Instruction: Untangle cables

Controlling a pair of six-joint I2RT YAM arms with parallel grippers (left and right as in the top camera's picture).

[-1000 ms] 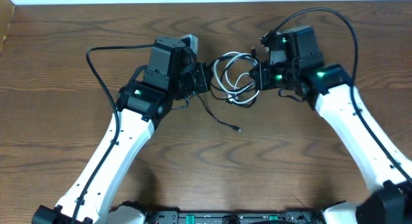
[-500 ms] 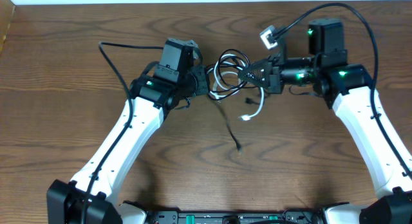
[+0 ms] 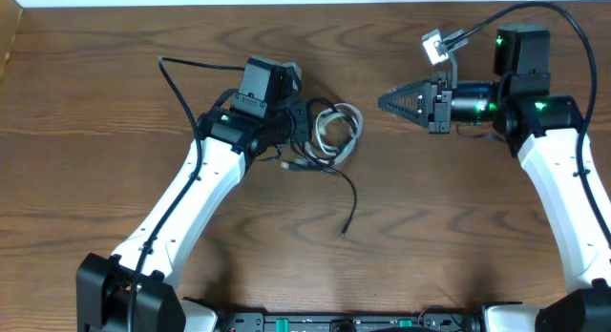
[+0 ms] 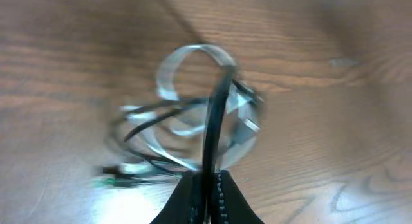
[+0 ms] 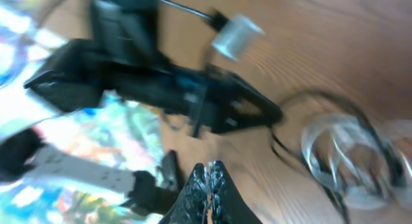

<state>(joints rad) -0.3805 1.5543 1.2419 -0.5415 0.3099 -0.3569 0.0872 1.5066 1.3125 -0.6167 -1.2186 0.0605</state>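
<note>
The cables hang in a small bundle above the table just right of my left gripper (image 3: 306, 123). The white cable (image 3: 341, 124) is coiled in loops. The black cable (image 3: 351, 194) runs through them, and its loose tail trails toward the near edge. In the left wrist view my left gripper (image 4: 211, 177) is shut on the black cable (image 4: 215, 118), with the white cable (image 4: 172, 74) looped beyond it. My right gripper (image 3: 384, 100) hovers to the right of the bundle, pointing at it, shut and empty. The right wrist view shows my right gripper (image 5: 209, 167) shut, and the blurred cables (image 5: 347, 156) lie ahead.
The tabletop (image 3: 430, 237) is brown wood. A thick black wire (image 3: 181, 84) arcs out from my left arm and another (image 3: 544, 8) loops over my right arm. A small grey camera block (image 3: 435, 46) sticks up beside the right wrist.
My right gripper has let go of the cables and drawn back to the right. The bundle has fallen back into a coil by my left gripper, which still holds it.
</note>
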